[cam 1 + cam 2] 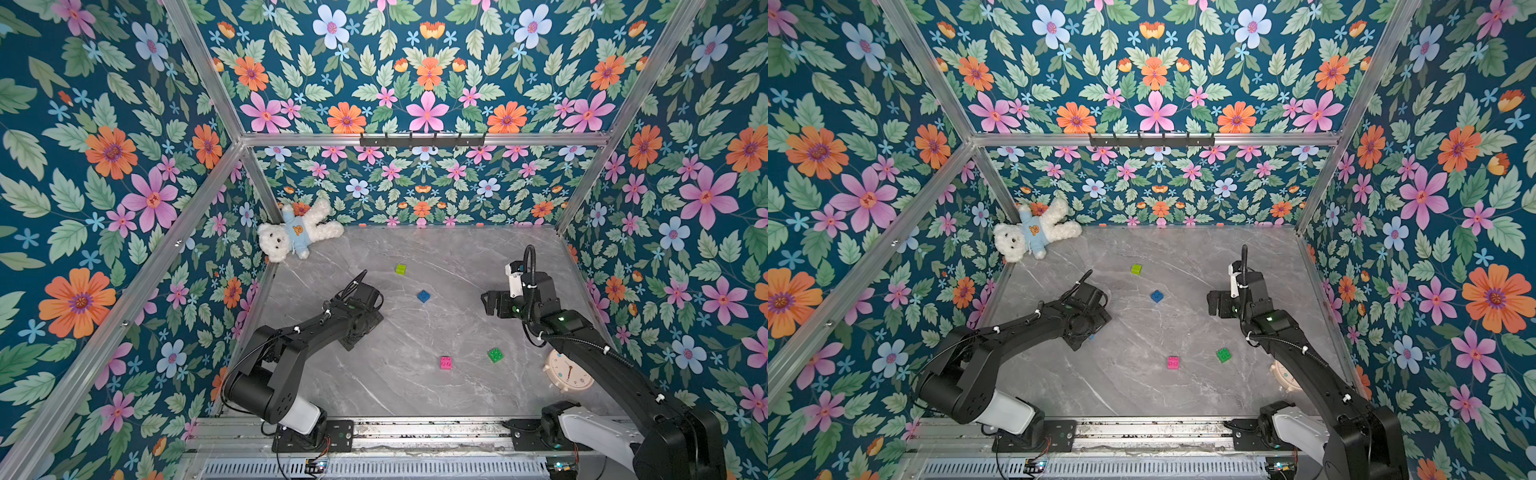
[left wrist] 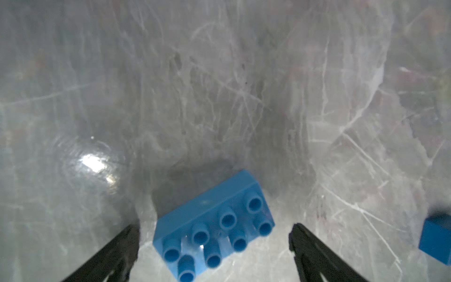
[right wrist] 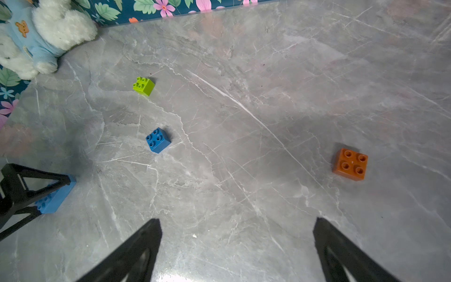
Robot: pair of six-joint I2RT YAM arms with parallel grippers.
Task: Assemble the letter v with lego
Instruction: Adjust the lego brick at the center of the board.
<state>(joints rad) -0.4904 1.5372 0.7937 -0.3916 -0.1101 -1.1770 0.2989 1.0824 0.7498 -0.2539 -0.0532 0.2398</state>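
The grey marble counter (image 1: 415,395) is walled on three sides, with a rail along the near edge. A white bear (image 1: 297,235) lies in the far left corner, and a clock (image 1: 567,372) sits at the near right, partly under the right arm.

The left hand (image 2: 214,229) points down at the counter's left half, well clear of the walls. Its jaws are spread wide and hold nothing. The long blue brick (image 2: 212,227) lies studs up between the fingers at a slant, with a gap to each.

The right hand (image 3: 236,221) hangs above the right half, also spread wide and empty. The orange brick (image 3: 350,164) sits on the counter ahead of it, near but not between the fingers. The arm hides this brick in both top views.

The other bricks lie singly, none joined:
- The dark blue brick (image 1: 423,296) sits mid-counter, near the left hand.
- The lime brick (image 1: 401,269) lies beyond it, toward the back wall.
- The pink brick (image 1: 445,362) and green brick (image 1: 495,355) lie near each other toward the front.

Bare counter separates them all.
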